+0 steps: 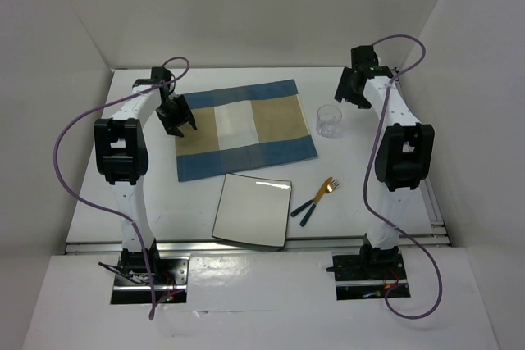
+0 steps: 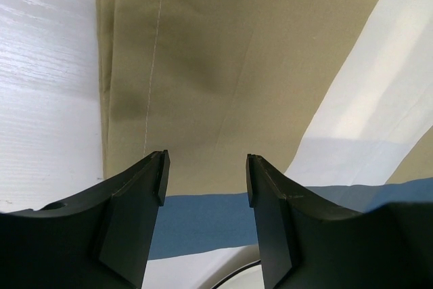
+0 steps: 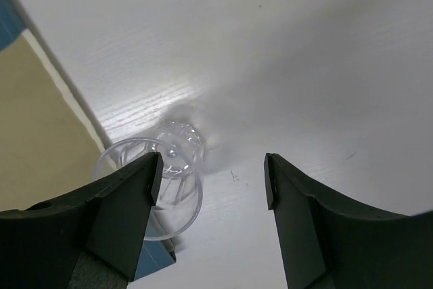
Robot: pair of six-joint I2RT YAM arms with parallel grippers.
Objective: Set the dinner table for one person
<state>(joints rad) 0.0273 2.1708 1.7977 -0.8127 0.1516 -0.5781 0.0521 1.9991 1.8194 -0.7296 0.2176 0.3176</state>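
The white dinner table (image 1: 369, 194) carries a blue-and-tan placemat (image 1: 244, 129) at the back middle. A square white plate (image 1: 253, 211) lies in front of it, close to its near edge. A clear glass (image 1: 329, 120) stands just right of the mat. Two green-handled pieces of cutlery (image 1: 316, 200), one a fork, lie right of the plate. My left gripper (image 1: 179, 125) is open and empty above the mat's left part (image 2: 223, 65). My right gripper (image 1: 349, 92) is open and empty behind the glass (image 3: 159, 181), which sits by its left finger.
White walls close in the table at the back and both sides. The plate's rim (image 2: 237, 279) shows at the bottom of the left wrist view. Bare tabletop (image 3: 304, 65) lies to the right of the glass.
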